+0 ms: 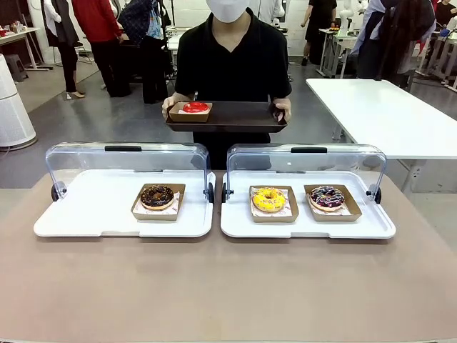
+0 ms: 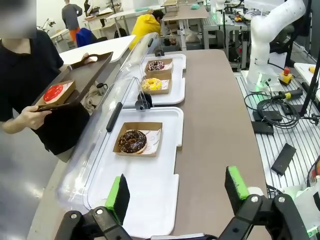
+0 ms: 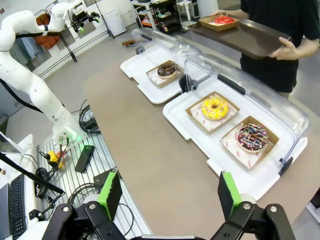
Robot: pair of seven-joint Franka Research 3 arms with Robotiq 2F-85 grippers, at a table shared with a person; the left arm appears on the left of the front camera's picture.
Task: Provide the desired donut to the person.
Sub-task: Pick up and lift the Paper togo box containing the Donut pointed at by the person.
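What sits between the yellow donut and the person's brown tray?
The raised clear lid behind the yellow donut, before the brown tray; front view shows it.

A brown tabletop (image 1: pixel 228 286) carries two white trays side by side toward its far edge, with a narrow gap between them. Each has a clear lid tipped up along its far side. The left tray (image 1: pixel 78 211) holds one cardboard holder (image 1: pixel 138 211) with a chocolate donut (image 1: pixel 157 196). The right tray (image 1: pixel 373 224) holds two, with a yellow donut (image 1: pixel 268 199) and a dark sprinkled donut (image 1: pixel 327 198)
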